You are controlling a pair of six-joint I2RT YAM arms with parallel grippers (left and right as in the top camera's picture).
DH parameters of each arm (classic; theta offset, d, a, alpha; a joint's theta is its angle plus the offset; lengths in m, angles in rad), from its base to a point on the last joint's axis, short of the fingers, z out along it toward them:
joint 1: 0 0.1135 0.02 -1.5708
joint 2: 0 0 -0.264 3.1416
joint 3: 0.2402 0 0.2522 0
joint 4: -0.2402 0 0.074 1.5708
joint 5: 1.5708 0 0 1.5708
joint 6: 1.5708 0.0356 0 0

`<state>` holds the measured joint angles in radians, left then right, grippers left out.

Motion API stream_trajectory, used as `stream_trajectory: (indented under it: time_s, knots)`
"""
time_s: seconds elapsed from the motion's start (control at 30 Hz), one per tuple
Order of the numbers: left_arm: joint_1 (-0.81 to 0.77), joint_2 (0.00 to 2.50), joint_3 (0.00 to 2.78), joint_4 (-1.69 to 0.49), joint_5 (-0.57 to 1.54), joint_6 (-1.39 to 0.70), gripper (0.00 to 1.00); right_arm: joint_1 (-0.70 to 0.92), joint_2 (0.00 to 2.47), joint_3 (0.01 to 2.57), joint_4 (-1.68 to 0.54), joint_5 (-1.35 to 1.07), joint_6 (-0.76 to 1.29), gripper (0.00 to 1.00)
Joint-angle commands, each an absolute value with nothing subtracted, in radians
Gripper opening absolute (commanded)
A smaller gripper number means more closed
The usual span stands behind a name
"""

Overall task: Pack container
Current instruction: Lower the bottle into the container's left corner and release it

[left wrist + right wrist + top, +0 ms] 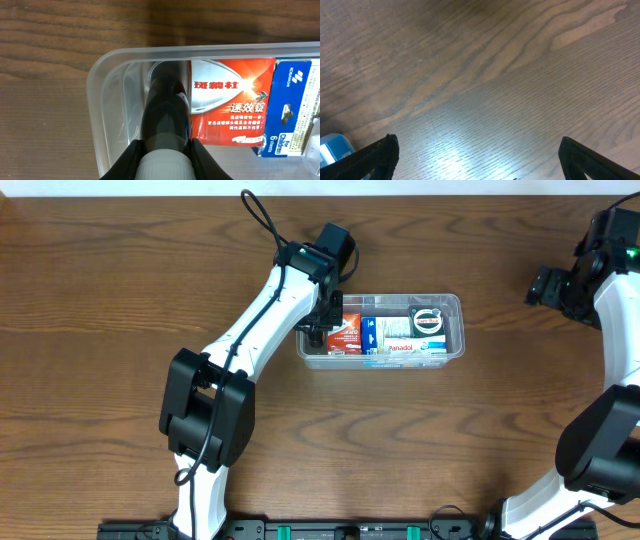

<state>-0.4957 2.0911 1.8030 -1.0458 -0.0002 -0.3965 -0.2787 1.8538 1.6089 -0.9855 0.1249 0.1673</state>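
the clear container (456, 330) sits in the middle of the table (120, 280). the left claw (165, 152) squeezes a dark bottle (165, 107) inside its left end, just beside the red box (230, 95). the right claw (477, 150) is spread wide over bare wood, far off.
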Motion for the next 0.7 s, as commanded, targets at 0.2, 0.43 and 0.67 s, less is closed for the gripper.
stream_trajectory:
  time_s: [0.2, 0.43, 0.67]
  knots:
    - [-0.495, 2.097, 1.795, -1.045, -0.015, -0.406, 0.21, -0.282, 1.838, 1.620, -0.987, 0.131, 0.156, 0.99]
    - [-0.495, 2.097, 1.795, -1.041, -0.016, -0.406, 0.21, -0.282, 1.838, 1.620, -0.987, 0.131, 0.156, 0.99]
    - [-0.495, 2.099, 1.789, -1.029, -0.016, -0.406, 0.21, -0.282, 1.838, 1.620, -0.987, 0.131, 0.156, 0.99]
